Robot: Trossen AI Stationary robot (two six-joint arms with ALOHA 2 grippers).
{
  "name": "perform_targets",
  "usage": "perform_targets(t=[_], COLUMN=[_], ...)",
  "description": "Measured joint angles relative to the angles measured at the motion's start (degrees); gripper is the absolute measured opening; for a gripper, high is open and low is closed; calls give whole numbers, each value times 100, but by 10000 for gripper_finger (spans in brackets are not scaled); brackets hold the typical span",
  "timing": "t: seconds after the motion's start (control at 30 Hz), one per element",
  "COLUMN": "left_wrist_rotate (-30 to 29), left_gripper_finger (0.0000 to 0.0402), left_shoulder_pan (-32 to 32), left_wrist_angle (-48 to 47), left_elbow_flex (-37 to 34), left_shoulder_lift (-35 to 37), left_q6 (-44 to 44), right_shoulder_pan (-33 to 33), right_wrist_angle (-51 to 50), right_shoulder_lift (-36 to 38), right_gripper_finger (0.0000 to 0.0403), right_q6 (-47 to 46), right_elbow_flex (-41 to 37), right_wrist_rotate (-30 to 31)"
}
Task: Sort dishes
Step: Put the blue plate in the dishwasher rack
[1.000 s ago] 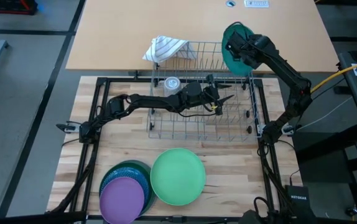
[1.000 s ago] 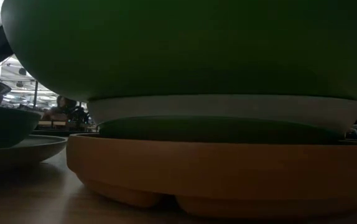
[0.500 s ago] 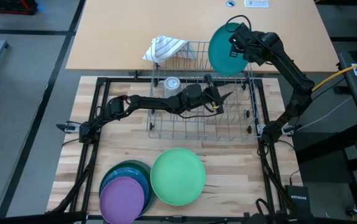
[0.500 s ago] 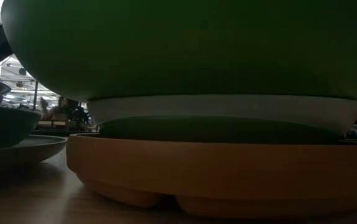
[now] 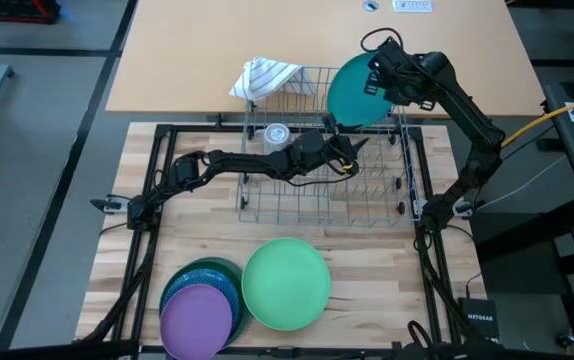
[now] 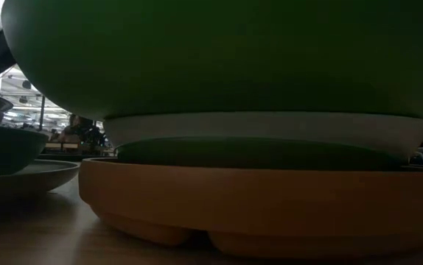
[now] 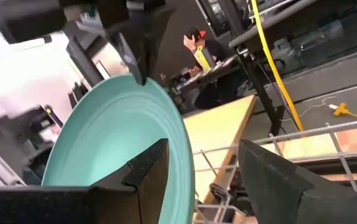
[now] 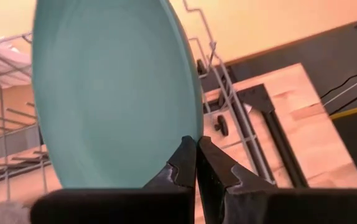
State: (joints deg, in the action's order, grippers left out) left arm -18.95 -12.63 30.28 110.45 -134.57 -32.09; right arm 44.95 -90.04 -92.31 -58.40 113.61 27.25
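Over the wire rack (image 5: 322, 150) at the far side, my right gripper (image 5: 375, 78) pinches the teal plate (image 5: 357, 92) on edge; my left gripper (image 5: 352, 152), half open, waits just beneath its rim.

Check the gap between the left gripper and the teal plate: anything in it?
Nothing: in the left wrist view the open left gripper faces the teal plate unobstructed.

The wire rack (image 5: 322, 170) stands at the centre of the counter (image 5: 197, 240). A cloth (image 5: 265, 76) hangs on its far left corner, and a glass (image 5: 276, 135) sits inside its left part. A plate (image 5: 360, 92) is above the rack's far right corner. Near the counter's front edge, two dish stacks (image 5: 247, 290) stand side by side.
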Motion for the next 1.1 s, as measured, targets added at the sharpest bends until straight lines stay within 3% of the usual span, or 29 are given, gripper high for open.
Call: perform_targets(t=[0.3, 0.53, 0.7, 0.93, 1.1], left_wrist_rotate=[-41, -60, -56, -78, -66], left_gripper_finger=[182, 175, 127, 18, 15], left_shoulder_pan=[-141, -245, -308, -347, -347], left_wrist_angle=[-675, -793, -913, -1186, -1177], left_elbow_flex=[-2, -4, -4, -5, -9], left_shoulder_lift=[1, 1, 3, 3, 3], left_q6=[80, 63, 61, 77, 58], right_shoulder_pan=[0, 0, 0, 0, 0], right_wrist_angle=[17, 15, 11, 5, 6], right_shoulder_lift=[0, 0, 0, 1, 3], right_gripper_finger=[4, 4, 4, 4, 4], right_q6=[-163, -148, -141, -135, 84], right_elbow_flex=[4, 4, 4, 4, 4], right_wrist_rotate=[-437, -440, -440, -438, -244])
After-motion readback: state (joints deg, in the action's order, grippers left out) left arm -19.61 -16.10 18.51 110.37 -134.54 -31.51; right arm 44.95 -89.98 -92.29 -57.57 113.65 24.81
